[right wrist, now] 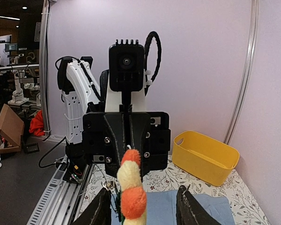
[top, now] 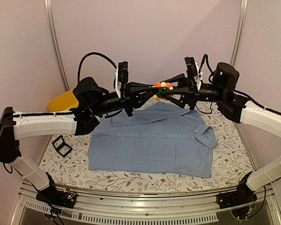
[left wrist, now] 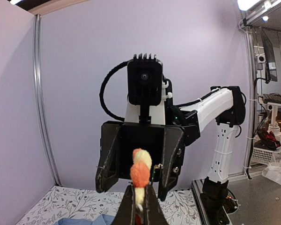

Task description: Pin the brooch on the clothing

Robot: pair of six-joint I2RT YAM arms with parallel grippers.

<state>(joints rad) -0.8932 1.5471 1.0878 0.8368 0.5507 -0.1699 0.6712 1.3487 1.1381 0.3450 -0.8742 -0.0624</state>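
Observation:
The brooch (top: 162, 86), a cluster of orange and pale yellow fuzzy balls, is held in the air above the light blue shirt (top: 152, 140), which lies flat on the table. My left gripper (top: 157, 91) is shut on the brooch's lower part (left wrist: 141, 176). My right gripper (top: 170, 92) faces it from the other side. Its jaws stand wide open around the brooch (right wrist: 131, 187), which is nearer its left finger (right wrist: 101, 208) than its right finger (right wrist: 189, 207). I cannot tell whether it touches either. The shirt also shows low in the right wrist view (right wrist: 166, 202).
A yellow plastic basin (top: 63, 100) stands at the back left of the table and shows in the right wrist view (right wrist: 203, 157). A small black square box (top: 62, 145) lies left of the shirt. The tablecloth (top: 225, 164) has a floral print.

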